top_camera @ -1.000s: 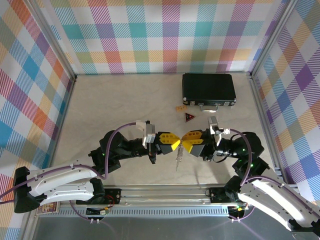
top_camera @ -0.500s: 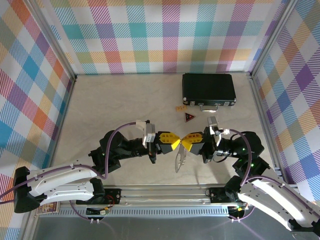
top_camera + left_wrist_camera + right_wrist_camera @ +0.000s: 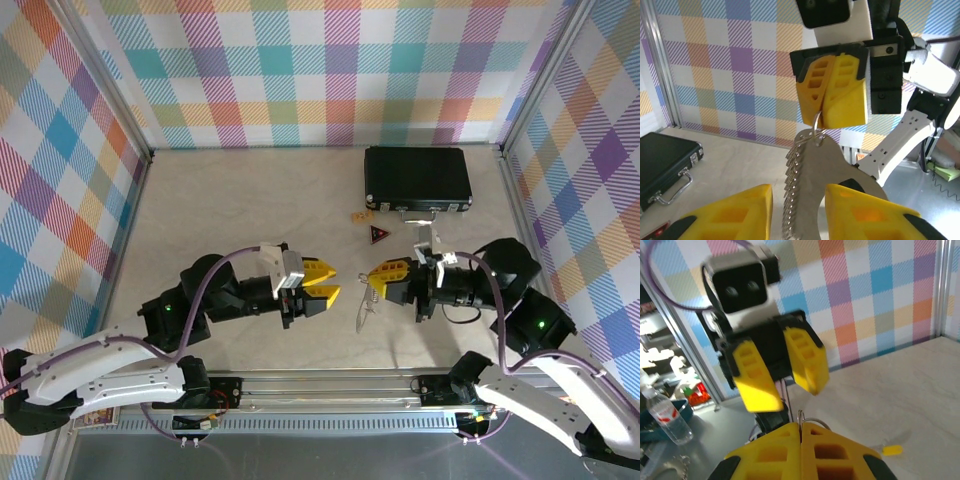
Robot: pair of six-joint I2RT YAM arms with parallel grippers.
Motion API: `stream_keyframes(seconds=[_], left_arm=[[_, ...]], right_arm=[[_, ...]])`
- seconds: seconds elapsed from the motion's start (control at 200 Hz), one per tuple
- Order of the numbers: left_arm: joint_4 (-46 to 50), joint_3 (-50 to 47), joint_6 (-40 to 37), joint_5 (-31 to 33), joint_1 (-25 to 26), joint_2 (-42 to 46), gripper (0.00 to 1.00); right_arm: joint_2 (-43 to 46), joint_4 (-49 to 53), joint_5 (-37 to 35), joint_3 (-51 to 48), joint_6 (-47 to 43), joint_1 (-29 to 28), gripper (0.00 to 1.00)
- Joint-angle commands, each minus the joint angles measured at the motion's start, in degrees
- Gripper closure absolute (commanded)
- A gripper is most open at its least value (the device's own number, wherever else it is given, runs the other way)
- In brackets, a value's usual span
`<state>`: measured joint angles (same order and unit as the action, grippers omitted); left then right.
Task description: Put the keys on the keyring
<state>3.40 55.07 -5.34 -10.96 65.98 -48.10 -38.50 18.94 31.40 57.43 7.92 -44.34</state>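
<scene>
the right gripper [image 3: 374, 279] is clenched on the keyring [image 3: 364, 310], which hangs above the table [image 3: 250, 200] just in front of the left gripper [image 3: 326, 283], whose jaws gape empty, while a small tan tag lies loose on the table, and the threading seems already begun.

You have a black rectangular hard case [image 3: 417, 178] lying flat at the far right of the beige tabletop [image 3: 230, 215]. Just off its near left corner you'll see a small tan tag [image 3: 360, 216] and, close beside that, a dark red triangular tag [image 3: 378, 235].
</scene>
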Motion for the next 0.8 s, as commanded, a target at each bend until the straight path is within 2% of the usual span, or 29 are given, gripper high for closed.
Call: stream_keyframes(seconds=[0.0,0.21,0.605,0.795], left_arm=[[10.9,4.7,-4.0,-3.0,0.5,-0.3,0.63],[12.0,4.3,-5.6,-4.1,0.5,-1.1,0.62],[2.3,1.5,-6.6,-3.8,0.5,-3.3,0.63],[0.6,1.2,-7.3,-3.5,0.5,-4.8,0.70]], right_arm=[[-3.1,10.9,-0.8,4.4,-8.0,-0.5,1.00],[-4.7,15.8,0.3,8.8,-12.1,-0.7,1.00],[-7.8,20.4,3.7,12.7,-15.5,-1.9,1.00],[-7.5,19.0,6.5,12.2,-14.3,-2.4,1.00]])
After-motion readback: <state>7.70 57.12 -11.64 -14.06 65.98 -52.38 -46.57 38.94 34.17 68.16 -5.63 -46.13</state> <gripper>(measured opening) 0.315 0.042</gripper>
